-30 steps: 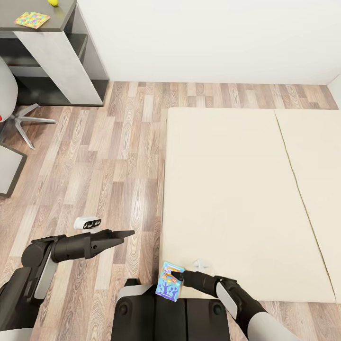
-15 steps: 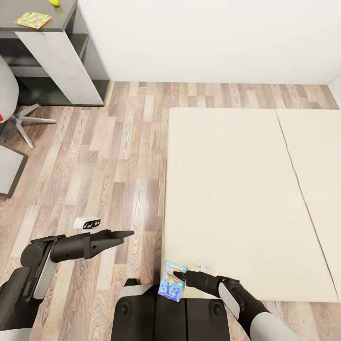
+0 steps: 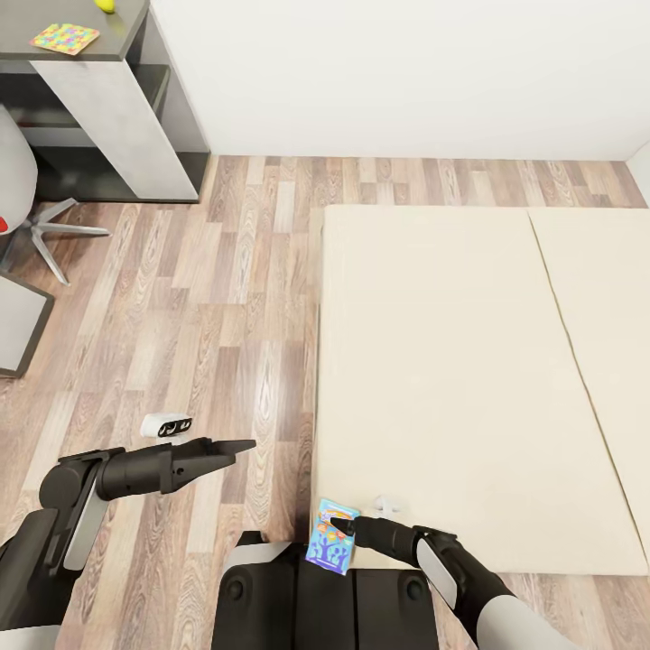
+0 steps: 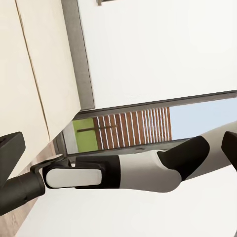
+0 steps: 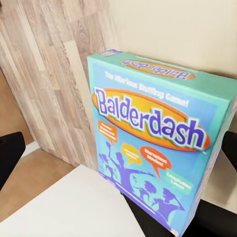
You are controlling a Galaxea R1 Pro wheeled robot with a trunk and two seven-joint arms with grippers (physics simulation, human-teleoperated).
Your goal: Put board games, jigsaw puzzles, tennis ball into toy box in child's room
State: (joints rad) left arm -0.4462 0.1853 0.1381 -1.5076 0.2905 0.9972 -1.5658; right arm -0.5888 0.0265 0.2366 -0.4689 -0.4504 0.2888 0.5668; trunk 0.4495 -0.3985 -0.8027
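Your right pincer is pinching the Balderdash board game, a small blue-green box, at its upper edge. The box hangs tilted just beyond the near corner of the bed, above the robot's dark base and the wood-plank floor. In the right wrist view the box stands close before the pincer, its orange title banner readable, with floor planks and cream mattress behind it.

Your left pincer hangs over the floor, well apart from the right pincer and on the far side of the box from the bed. Its black fingers stand wide apart, with nothing between them. A small white object with two dark circles is the left arm's own wrist camera.

Far ahead of the left pincer, the dark grey tabletop carries one jigsaw puzzle with its bright mosaic pattern, and the tennis ball sits near it at the frame's edge. The legs of the swivel chair show on the floor in front of that tabletop.

The bed's two cream panels meet at a seam, well beyond the right pincer.
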